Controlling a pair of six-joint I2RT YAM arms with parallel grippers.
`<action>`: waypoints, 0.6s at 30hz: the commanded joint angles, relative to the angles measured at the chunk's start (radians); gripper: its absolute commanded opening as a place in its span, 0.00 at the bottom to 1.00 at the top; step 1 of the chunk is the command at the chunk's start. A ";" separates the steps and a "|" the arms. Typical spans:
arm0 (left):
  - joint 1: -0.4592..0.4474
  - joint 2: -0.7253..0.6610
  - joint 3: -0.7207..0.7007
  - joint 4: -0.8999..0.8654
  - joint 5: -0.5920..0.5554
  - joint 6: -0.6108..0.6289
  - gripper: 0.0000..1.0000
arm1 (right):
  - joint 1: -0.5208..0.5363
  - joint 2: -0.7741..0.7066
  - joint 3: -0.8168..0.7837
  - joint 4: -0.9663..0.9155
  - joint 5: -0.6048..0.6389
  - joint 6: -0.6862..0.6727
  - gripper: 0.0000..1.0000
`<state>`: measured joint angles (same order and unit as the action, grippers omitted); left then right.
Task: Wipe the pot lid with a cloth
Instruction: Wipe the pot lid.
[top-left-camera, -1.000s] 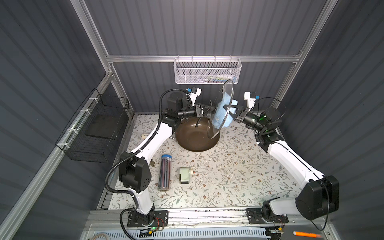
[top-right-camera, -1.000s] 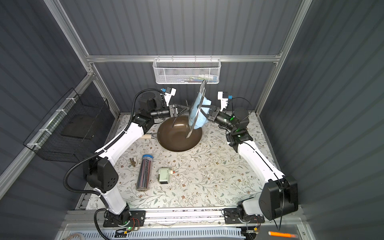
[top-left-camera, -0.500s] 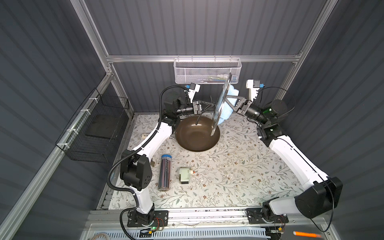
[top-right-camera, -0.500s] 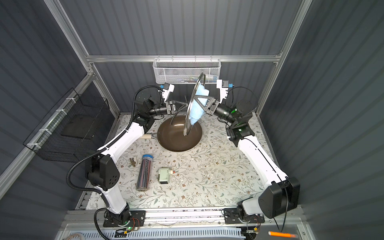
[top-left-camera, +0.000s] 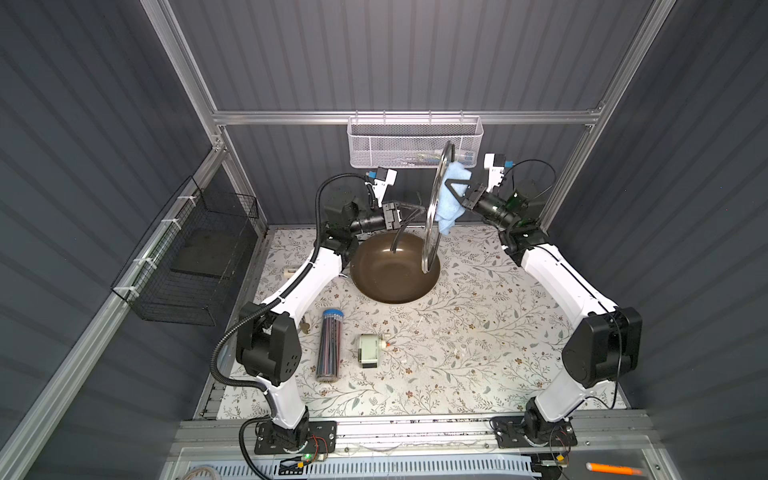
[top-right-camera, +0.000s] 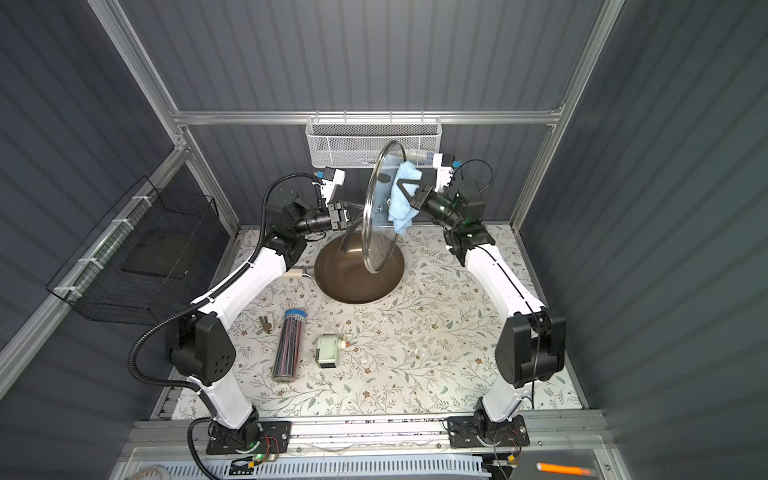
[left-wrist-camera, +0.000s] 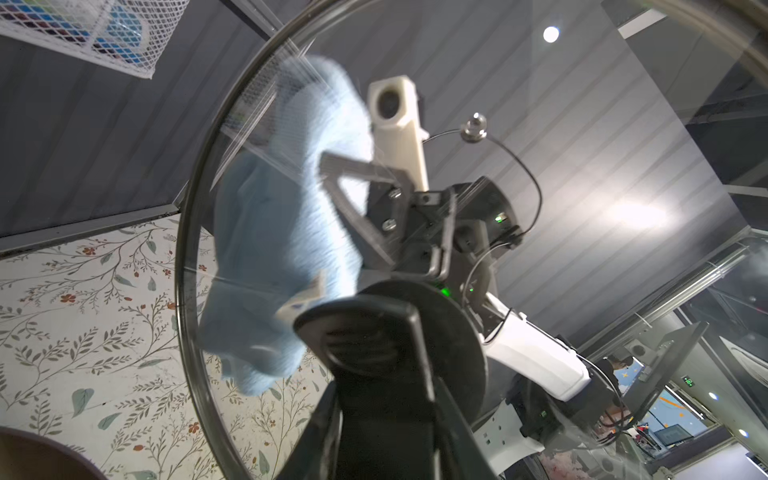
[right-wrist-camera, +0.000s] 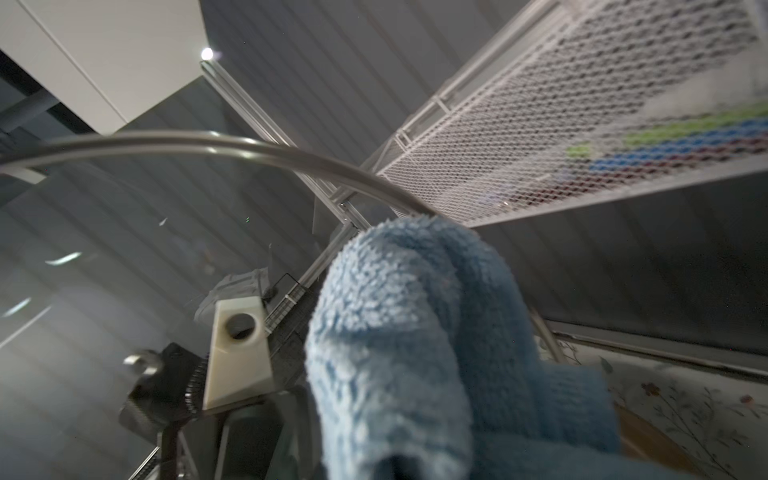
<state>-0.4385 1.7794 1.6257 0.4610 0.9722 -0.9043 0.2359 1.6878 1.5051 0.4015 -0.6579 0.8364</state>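
Upright pot lid (top-right-camera: 380, 210) — cloth (top-right-camera: 400, 212) against it.

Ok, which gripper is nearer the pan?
Left. The left gripper hangs just above the pan's far side, holding the lid by its handle. The right gripper is higher, beside the lid's upper part, clamping the cloth.

Glossy clear glass pot lid (top-right-camera: 379, 216), fluffy matt cloth (right-wrist-camera: 395, 353)

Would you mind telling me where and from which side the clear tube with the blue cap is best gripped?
I would grip the clear tube around its middle, coming straight down from above, jaws across its narrow width. It lies flat on the table, its long sides free, though the small cream device sits close on one side.
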 joint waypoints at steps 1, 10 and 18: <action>-0.023 -0.076 0.092 0.237 0.048 -0.018 0.00 | 0.016 -0.015 -0.078 -0.074 0.000 -0.043 0.00; -0.012 0.028 0.201 0.111 -0.037 0.066 0.00 | 0.141 -0.270 -0.323 -0.148 -0.054 -0.067 0.00; -0.012 0.046 0.198 0.036 -0.075 0.123 0.00 | 0.204 -0.395 -0.220 -0.115 -0.032 -0.073 0.00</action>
<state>-0.4377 1.8446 1.7660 0.4248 0.9390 -0.8257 0.4259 1.3167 1.2156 0.2569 -0.6716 0.7895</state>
